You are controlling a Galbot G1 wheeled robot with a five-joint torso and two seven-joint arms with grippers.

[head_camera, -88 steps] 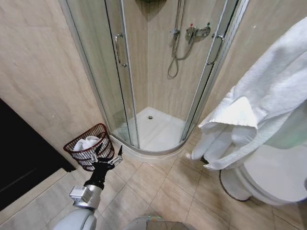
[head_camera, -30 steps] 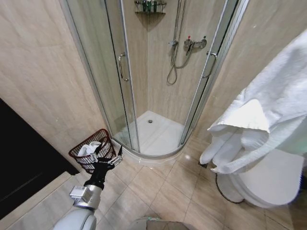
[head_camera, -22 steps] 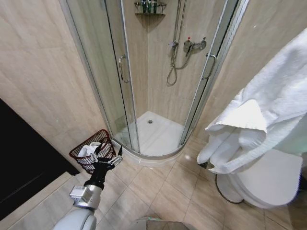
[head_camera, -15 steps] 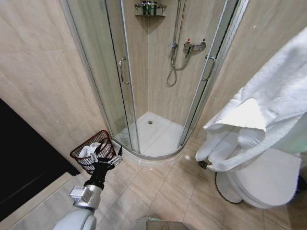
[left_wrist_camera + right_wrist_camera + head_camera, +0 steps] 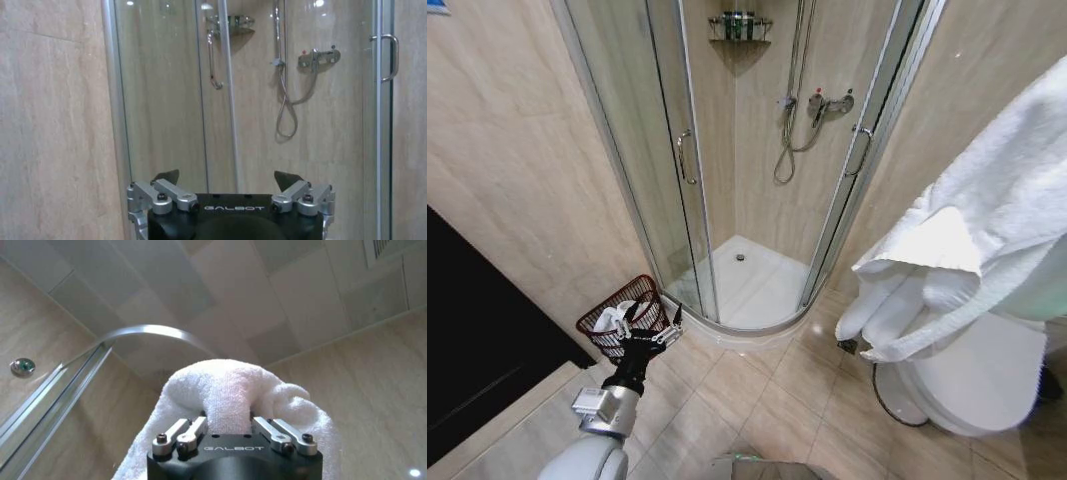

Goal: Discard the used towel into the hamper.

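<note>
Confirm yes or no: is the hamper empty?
No: the hamper on the floor beside the shower already holds a white cloth, seen in the head view.

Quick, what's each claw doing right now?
Left gripper: open, holding nothing, pointing level at the shower.
Right gripper: shut on the white towel, raised high.

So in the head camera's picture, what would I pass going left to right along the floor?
Dark doorway → hamper with the left gripper in front of it → shower tray → hanging white towel.
</note>
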